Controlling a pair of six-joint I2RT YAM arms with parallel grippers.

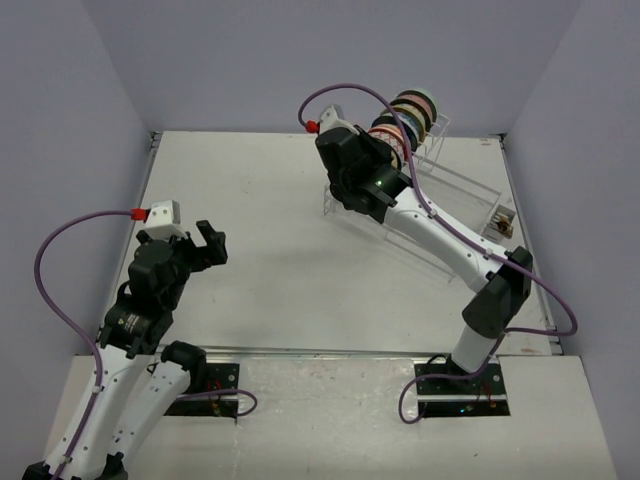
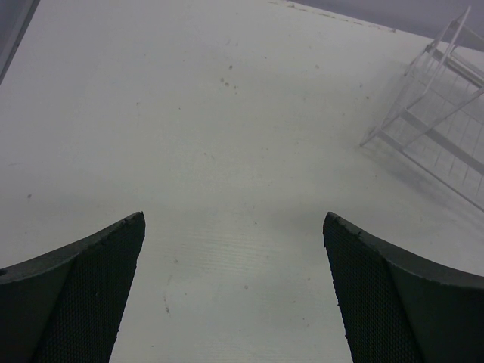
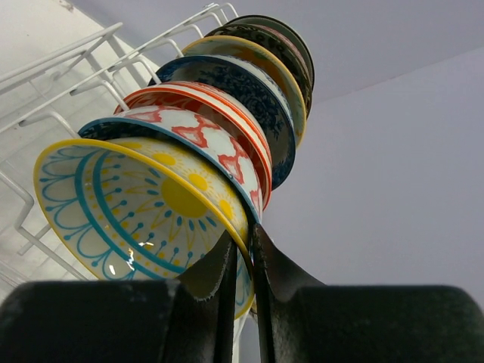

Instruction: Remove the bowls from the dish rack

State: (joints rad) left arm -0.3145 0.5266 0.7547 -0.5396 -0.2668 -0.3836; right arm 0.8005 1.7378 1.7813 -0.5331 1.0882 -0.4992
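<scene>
A white table (image 1: 270, 200) is seen from above, with two robot arms mounted at its near edge. Toward the far right corner stands the dish rack (image 1: 455, 178), a clear wire frame running along the right side of the table. In its raised, slotted part a row of bowls (image 1: 405, 120) stands on edge, packed one behind another and leading toward the far edge.

The right arm stretches across to the near end of that row. In the right wrist view, the right gripper (image 3: 246, 234) comes up from below the front bowl (image 3: 144, 204), which has a yellow rim and a yellow and blue flower pattern inside. The bowl's lower rim passes between the two dark jaws. They are drawn in tight on it, one on the inner side and one against the outer wall.

Just behind it sits a red and white patterned bowl (image 3: 200, 136) with a blue rim. After that come a red-orange striped one, a dark blue one, a yellow-rimmed one and darker ones at the back, all resting in the rack's wires.

The left gripper (image 1: 208, 240) hangs over the left half of the table, well apart from the rack and the bowls. Its jaws are spread wide and hold nothing. The left wrist view shows the table surface below them and a corner of the rack off to the right.
</scene>
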